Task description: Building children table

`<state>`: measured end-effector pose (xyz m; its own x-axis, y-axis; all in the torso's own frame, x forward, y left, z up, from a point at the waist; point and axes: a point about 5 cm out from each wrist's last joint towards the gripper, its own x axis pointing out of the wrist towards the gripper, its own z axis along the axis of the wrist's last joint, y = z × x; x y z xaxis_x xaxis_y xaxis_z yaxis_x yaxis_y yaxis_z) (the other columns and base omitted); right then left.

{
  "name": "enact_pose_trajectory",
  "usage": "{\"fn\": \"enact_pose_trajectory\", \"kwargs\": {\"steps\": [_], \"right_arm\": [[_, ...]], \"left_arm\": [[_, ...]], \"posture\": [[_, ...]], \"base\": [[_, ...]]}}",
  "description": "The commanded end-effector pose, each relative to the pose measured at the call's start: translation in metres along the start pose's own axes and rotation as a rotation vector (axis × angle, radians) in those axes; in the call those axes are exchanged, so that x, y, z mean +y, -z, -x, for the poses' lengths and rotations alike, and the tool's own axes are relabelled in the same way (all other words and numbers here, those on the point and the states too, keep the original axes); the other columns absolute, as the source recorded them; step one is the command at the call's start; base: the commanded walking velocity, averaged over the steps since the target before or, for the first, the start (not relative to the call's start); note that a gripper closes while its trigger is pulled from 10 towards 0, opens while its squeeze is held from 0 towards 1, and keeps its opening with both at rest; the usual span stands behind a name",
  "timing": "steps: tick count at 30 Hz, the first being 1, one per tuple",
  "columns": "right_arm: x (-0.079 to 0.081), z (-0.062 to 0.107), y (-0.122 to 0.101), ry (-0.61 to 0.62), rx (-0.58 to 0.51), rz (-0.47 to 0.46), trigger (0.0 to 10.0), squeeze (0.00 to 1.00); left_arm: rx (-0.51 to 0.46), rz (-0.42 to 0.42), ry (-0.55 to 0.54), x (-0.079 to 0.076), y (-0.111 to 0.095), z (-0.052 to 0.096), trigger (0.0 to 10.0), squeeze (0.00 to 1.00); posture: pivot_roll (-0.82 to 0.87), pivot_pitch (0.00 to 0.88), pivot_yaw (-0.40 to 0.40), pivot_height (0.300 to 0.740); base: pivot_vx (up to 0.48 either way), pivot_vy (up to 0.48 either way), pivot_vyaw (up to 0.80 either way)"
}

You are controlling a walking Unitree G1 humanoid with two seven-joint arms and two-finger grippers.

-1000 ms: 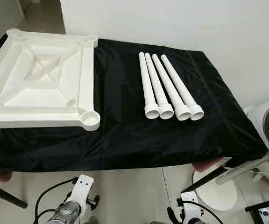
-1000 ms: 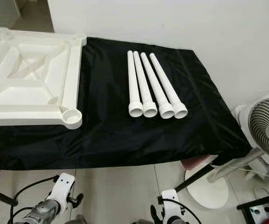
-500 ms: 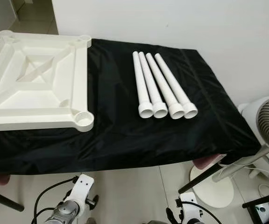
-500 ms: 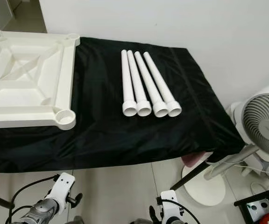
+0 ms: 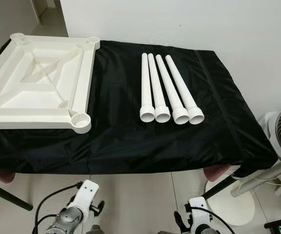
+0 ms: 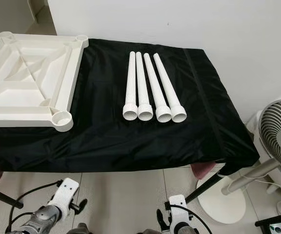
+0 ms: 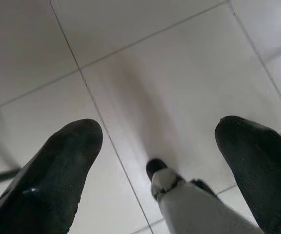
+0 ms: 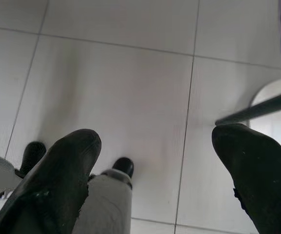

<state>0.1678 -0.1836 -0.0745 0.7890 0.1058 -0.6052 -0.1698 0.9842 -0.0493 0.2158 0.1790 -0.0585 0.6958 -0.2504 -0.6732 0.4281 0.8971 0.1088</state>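
Observation:
A white square child's tabletop [image 5: 38, 87] lies upside down at the left of a black-covered table [image 5: 130, 141], its round leg sockets facing up at the corners. Several white tube legs [image 5: 167, 90] lie side by side near the middle, wide ends toward me. Both arms hang low in front of the table's near edge. My left gripper [image 7: 155, 165] points at the tiled floor with its fingers wide apart and nothing between them. My right gripper [image 8: 155, 170] is likewise open over the floor.
A white wall [image 5: 179, 19] runs behind the table. A white standing fan [image 6: 279, 141] on a round base [image 6: 221, 197] stands at the right, close to the table's corner. Black table legs [image 5: 6, 195] slant to the tiled floor.
The whole picture has shifted, so the camera has moved: the tabletop now sits more in view and the fan further off to the right. Nothing on the table has moved.

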Motion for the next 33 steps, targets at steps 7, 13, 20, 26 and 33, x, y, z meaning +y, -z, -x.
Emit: {"fn": "enact_pose_trajectory", "kwargs": {"steps": [7,13,20,26,33], "right_arm": [[-0.004,0.001,-0.026,-0.089,-0.196,0.087,10.0,0.0],[-0.01,0.01,-0.037,-0.176,-0.295,0.152,10.0,1.0],[-0.019,0.024,-0.046,-0.303,-0.319,0.25,10.0,0.0],[-0.021,0.047,-0.062,-0.52,-0.356,0.348,10.0,0.0],[-0.023,0.071,-0.069,-0.667,-0.325,0.38,10.0,0.0]], "left_arm": [[-0.152,-0.139,0.263,0.0,-0.023,0.003,10.0,1.0],[-0.244,-0.27,0.407,-0.004,-0.033,0.01,10.0,0.0],[-0.401,-0.403,0.595,-0.006,-0.061,0.02,10.0,0.0],[-0.465,-0.529,0.811,-0.013,-0.078,0.044,10.0,0.0],[-0.439,-0.596,0.888,-0.011,-0.081,0.059,10.0,0.0]], "posture": [[0.07,0.013,-0.041,0.74],[0.06,0.017,-0.045,0.74],[0.06,0.023,-0.054,0.74],[0.07,0.031,-0.047,0.74],[0.07,0.029,-0.045,0.74]], "base": [[0.0,0.0,0.0],[0.0,0.0,0.0],[0.0,0.0,0.0],[0.0,0.0,0.0],[0.0,0.0,0.0]]}}
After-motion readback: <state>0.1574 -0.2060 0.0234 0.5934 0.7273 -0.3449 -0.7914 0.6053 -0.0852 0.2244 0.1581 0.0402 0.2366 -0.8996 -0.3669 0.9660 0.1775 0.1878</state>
